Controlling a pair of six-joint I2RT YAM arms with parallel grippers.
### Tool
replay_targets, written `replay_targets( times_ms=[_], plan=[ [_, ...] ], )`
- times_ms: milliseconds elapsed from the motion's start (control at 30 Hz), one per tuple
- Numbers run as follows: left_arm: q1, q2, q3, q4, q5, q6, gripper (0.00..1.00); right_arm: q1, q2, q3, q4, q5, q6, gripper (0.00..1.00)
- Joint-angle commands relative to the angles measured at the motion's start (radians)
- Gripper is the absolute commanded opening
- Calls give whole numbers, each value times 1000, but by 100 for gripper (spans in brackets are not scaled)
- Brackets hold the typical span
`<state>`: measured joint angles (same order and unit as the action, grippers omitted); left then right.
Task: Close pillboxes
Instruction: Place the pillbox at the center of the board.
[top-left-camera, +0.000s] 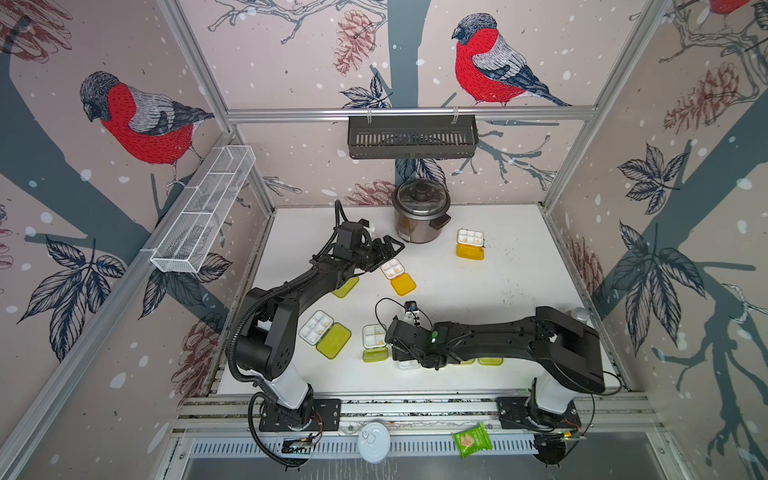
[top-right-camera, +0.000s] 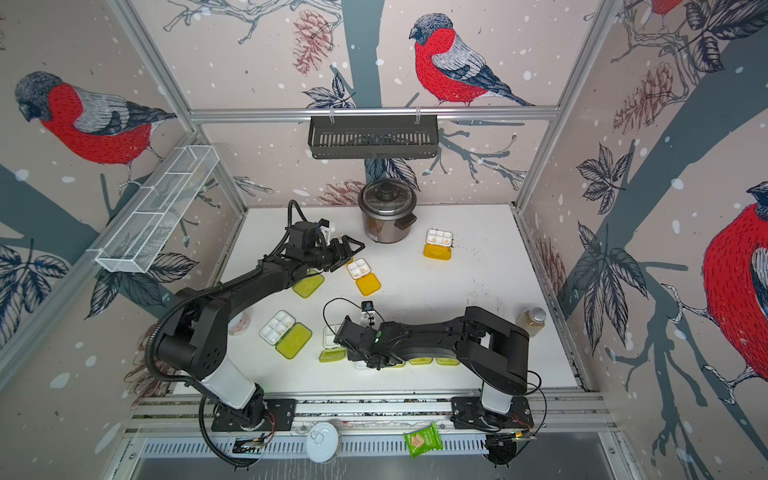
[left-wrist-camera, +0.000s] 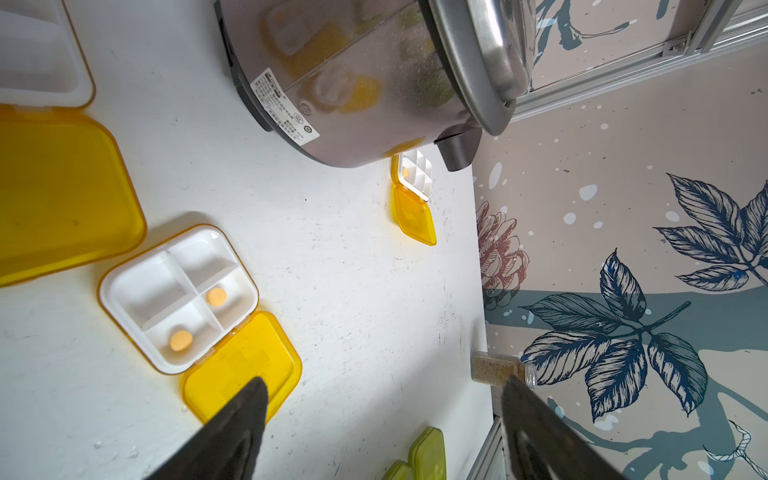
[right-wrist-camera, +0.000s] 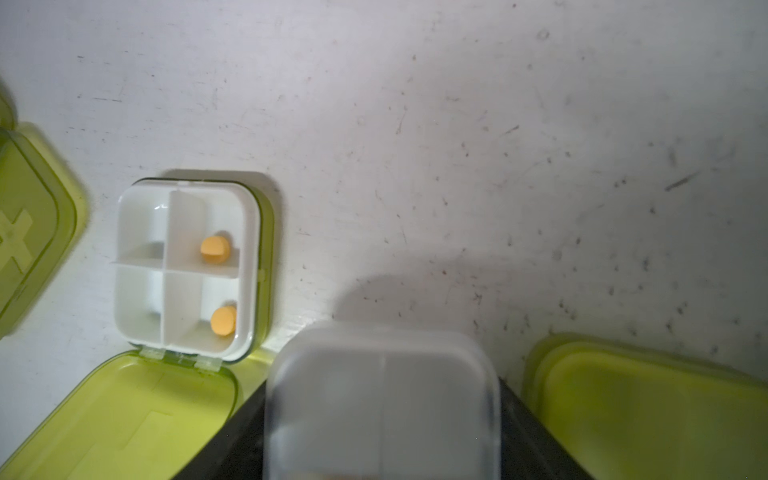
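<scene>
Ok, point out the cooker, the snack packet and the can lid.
cooker (top-left-camera: 420, 195): in a top view, on its lid.
snack packet (top-left-camera: 471, 440): in a top view, its middle.
can lid (top-left-camera: 374, 441): in a top view, its middle.

**Two eyes overhead, one on each wrist**

Both top views hang high at the front, peering steeply down on the whole table (top-left-camera: 519, 299) and three walls, nearly the same picture. The left wrist camera rides low, looking across it to the cooker (left-wrist-camera: 353, 83), which both top views share. The right wrist camera sits very close, staring straight down over a clear pillbox (right-wrist-camera: 382, 407)
</scene>
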<state>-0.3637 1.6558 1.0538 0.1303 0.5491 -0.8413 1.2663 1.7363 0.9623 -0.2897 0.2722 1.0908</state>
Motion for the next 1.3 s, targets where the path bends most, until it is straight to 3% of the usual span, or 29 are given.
replay_targets(
  times_ms=[0, 500, 967, 1067, 1267],
  plan=[
    [2, 4, -3, 43, 9, -16, 87, 3, 7, -12, 11, 34, 36, 74],
    [2, 9, -5, 58, 31, -27, 87, 12, 16, -25, -6, 79, 60, 83],
    [2, -2, -1, 54, 31, -16, 87, 17, -153, 33, -106, 166, 23, 85],
    [2, -5, -3, 60, 36, -21, 87, -6, -216, 18, -144, 222, 5, 86],
    [0, 14, -6, 84, 70, -41, 87, -172, -353, -56, -157, 237, -97, 90]
  ],
)
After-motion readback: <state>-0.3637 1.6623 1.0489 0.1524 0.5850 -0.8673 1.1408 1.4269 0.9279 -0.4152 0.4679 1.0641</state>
